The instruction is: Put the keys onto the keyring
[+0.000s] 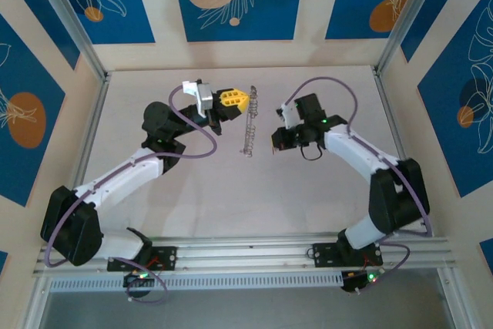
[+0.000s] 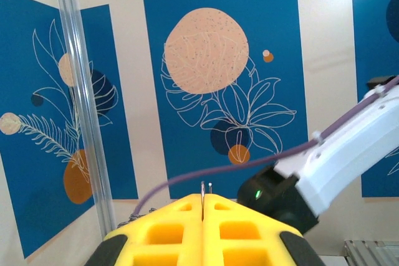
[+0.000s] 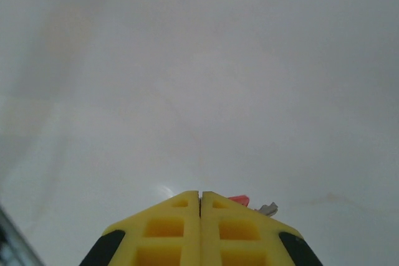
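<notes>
The bench (image 1: 323,206) carries two arms mounted at its near edge. The left arm (image 1: 123,171) and the right arm (image 1: 362,152) reach inward toward the middle.

The left hand (image 1: 245,98) (image 2: 203,200) is clenched on the keyring (image 1: 248,125). A thin metal piece stands up from the seam between its yellow fingers (image 2: 168,232). The chain runs from these fingertips toward the near edge. Its lower end is just beside the right hand (image 1: 276,140) (image 3: 200,194).

The right hand is clenched on the key (image 3: 240,200). The red head and a silvery tip protrude past the fingertips, low over the bench surface.
</notes>
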`<act>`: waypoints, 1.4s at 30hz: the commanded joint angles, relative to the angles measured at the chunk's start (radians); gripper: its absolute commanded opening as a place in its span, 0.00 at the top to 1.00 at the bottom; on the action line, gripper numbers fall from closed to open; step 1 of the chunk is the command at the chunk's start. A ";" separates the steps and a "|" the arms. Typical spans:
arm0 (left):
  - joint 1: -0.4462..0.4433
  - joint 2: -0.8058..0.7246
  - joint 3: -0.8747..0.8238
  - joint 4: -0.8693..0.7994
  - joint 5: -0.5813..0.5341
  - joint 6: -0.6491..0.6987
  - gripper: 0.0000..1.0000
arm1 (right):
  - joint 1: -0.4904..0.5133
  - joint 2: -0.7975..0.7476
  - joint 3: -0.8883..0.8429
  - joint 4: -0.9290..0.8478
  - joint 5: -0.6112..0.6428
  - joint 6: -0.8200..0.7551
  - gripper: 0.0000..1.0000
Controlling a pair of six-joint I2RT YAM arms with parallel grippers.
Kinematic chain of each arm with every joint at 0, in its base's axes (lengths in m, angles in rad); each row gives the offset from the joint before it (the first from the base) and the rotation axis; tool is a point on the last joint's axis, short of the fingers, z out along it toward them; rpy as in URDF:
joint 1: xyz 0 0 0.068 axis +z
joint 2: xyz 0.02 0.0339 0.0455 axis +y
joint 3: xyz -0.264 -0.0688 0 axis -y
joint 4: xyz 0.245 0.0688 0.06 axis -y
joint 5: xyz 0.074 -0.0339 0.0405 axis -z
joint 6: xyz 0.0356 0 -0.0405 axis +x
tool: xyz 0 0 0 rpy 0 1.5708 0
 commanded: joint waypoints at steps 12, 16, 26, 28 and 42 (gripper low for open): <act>-0.011 -0.044 -0.010 0.024 -0.017 0.028 1.00 | 0.139 0.280 0.037 -0.119 0.326 0.099 1.00; -0.011 -0.044 -0.009 0.026 -0.014 0.029 1.00 | 0.145 0.274 0.037 -0.119 0.329 0.116 0.91; -0.010 -0.048 -0.015 0.032 -0.013 0.030 1.00 | 0.149 0.230 0.040 -0.134 0.338 0.130 0.82; -0.011 -0.048 -0.017 0.034 -0.013 0.030 1.00 | 0.151 0.225 0.043 -0.138 0.338 0.131 0.82; -0.010 -0.052 -0.017 0.037 -0.009 0.029 1.00 | 0.151 0.200 0.035 -0.158 0.368 0.125 0.82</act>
